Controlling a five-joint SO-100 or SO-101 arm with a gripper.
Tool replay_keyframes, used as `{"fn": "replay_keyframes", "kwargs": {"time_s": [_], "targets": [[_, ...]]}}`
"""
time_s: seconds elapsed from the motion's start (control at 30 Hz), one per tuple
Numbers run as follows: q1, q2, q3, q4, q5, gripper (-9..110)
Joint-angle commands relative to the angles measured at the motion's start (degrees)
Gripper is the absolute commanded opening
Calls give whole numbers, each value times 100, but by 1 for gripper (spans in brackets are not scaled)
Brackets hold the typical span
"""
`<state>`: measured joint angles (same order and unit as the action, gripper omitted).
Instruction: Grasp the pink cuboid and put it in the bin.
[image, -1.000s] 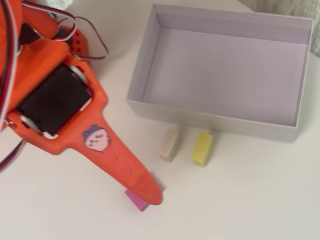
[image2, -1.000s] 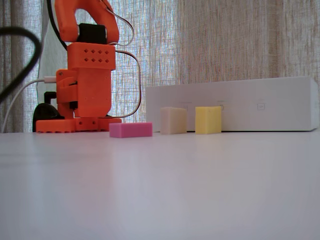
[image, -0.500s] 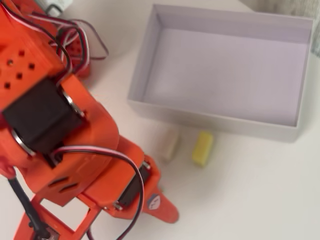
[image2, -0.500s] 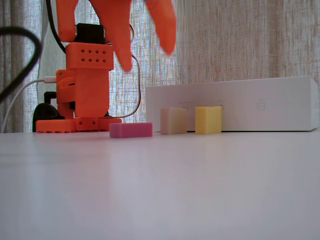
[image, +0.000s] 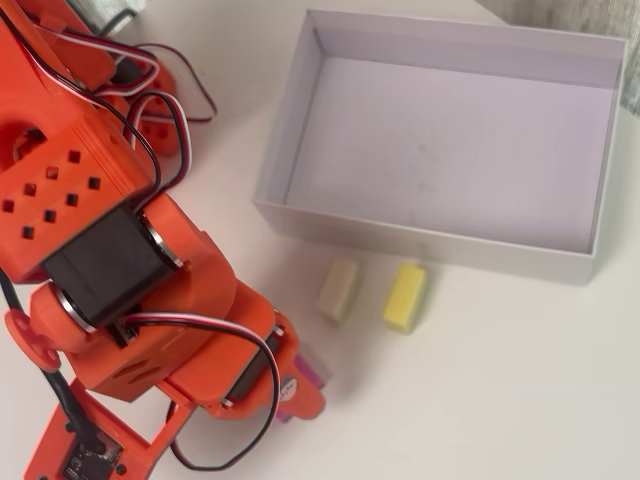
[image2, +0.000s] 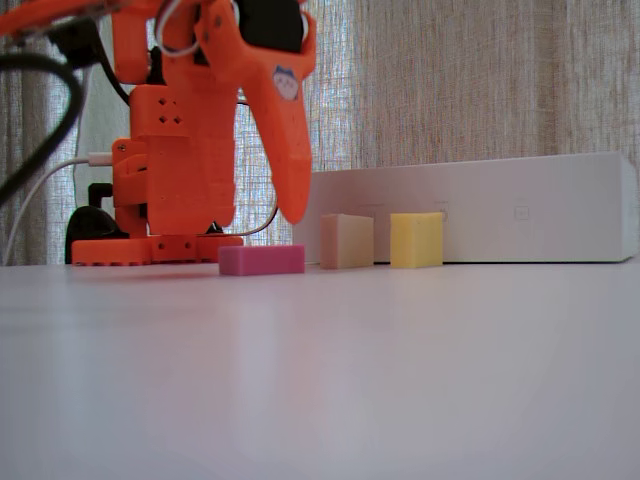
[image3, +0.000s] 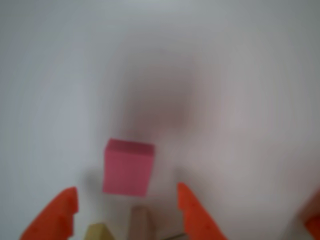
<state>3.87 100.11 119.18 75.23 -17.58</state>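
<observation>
Low in the wrist view, the orange two-finger gripper (image3: 127, 210) hangs spread wide above the flat magenta-pink foam cuboid (image3: 128, 167), which lies on the white table (image3: 240, 100) between the fingertips.

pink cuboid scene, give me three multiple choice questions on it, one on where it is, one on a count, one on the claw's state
1. Where is the pink cuboid?
A. flat on the table, outside the bin
B. inside the bin
C. stacked on the yellow block

2. How many small blocks are in the fixed view?
A. two
B. three
C. five

3. What state is the claw in?
A. shut on the pink cuboid
B. shut and empty
C. open, above the pink cuboid

Answers:
1. A, the fixed view shows it lying on the tabletop in front of the bin.
2. B, pink, cream block and yellow.
3. C, the wrist view shows both orange fingertips spread apart with the cuboid between them, untouched.
</observation>
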Motion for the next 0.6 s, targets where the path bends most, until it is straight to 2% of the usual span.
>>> {"fn": "replay_keyframes", "kwargs": {"time_s": [0.0,0.37,0.57], "targets": [[26,-105,-9,-264,-44,26],[-53,-694,9,-686,-26,25],[-62,-861,18,-800,-26,19]]}}
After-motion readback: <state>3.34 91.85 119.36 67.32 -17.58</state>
